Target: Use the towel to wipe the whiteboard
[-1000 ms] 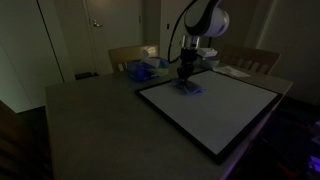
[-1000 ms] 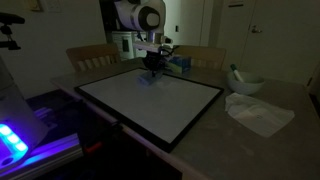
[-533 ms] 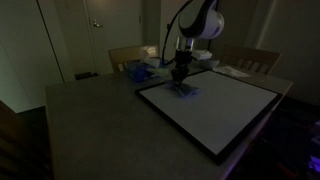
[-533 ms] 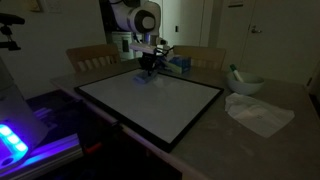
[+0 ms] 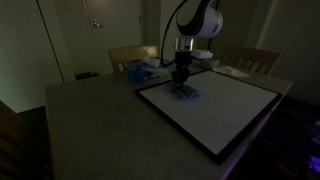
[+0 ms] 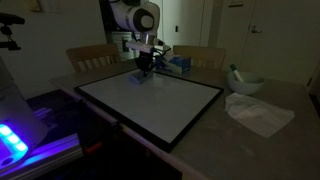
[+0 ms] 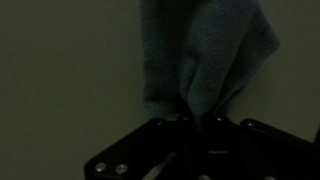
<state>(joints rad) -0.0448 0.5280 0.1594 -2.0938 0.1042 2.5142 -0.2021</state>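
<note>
The whiteboard (image 5: 215,105) (image 6: 150,100), white with a thin black frame, lies flat on the table in both exterior views. My gripper (image 5: 181,82) (image 6: 144,72) points straight down over the board's far corner and is shut on the towel (image 5: 184,89) (image 6: 141,79), a small blue-purple cloth pressed against the board face. In the wrist view the towel (image 7: 205,55) hangs bunched from between the dark jaws of the gripper (image 7: 190,122), with the pale board (image 7: 60,80) behind it.
A blue box lies on the table behind the board. A flat white sheet (image 6: 258,112) and a bowl (image 6: 243,82) sit beside the board. Chairs (image 5: 130,55) (image 6: 92,56) stand at the far table edge.
The gripper has slid the towel a short way across the board toward its far corner over the last second.
</note>
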